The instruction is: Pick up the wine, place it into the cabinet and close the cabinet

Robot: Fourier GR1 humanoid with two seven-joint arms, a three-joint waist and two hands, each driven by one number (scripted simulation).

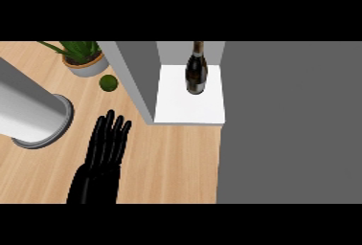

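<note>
Already we can count the main job as done: the wine bottle [196, 72] stands upright on the white shelf [189, 107] inside the cabinet [134, 79], toward the back of the compartment, with bare shelf in front of it. None of our hands touches it.

Only our left hand [102, 153] shows, coming up from the lower edge over the wooden counter [170, 162]. Its fingers are stretched out straight and close together, pointing away from us, and they hold nothing. It lies to the left of the cabinet, well apart from the bottle, with its fingertips short of the grey side wall. Our right hand does not appear in the view at all, so we say nothing of how it stands.

What we judge to be left is the closing. The compartment is open toward us, the shelf and bottle plainly in sight. The large grey panel [290, 124] filling the right side may be the swung-out door, though we cannot tell for certain. If it is, swinging it across the opening would finish the task.

Beside the cabinet on the left we see a small green lime [107, 83], a potted plant [83, 56] at the back corner, and a tall grey cylinder [32, 117] at the left edge. None of these stands in the way of the closing, as far as we can judge.
</note>
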